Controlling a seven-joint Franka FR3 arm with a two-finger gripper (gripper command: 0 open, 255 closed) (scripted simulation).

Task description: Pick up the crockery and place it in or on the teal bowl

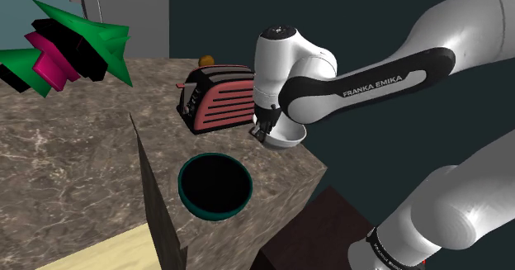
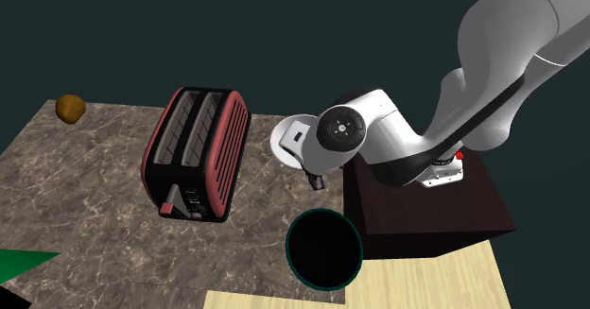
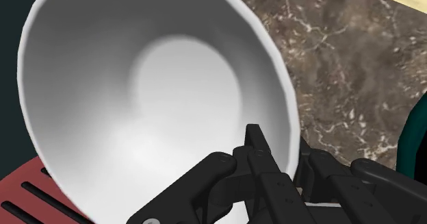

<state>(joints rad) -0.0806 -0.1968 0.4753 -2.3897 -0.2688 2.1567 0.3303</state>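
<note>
Wrist view shows the gripper (image 3: pixel 282 155) pinching the white bowl (image 3: pixel 157 99) by its rim.

The white arm (image 1: pixel 363 82) bends down over the worktop's (image 1: pixel 74 161) edge. Its black gripper (image 3: pixel 277 151) clasps the rim of a white bowl (image 3: pixel 157 85) between both fingers.

The counter (image 1: pixel 66 169) looks like veined stone; the white bowl (image 3: pixel 137 85) is smooth, softly glossy; the toaster (image 2: pixel 194 156) has ribbed sides.
</note>
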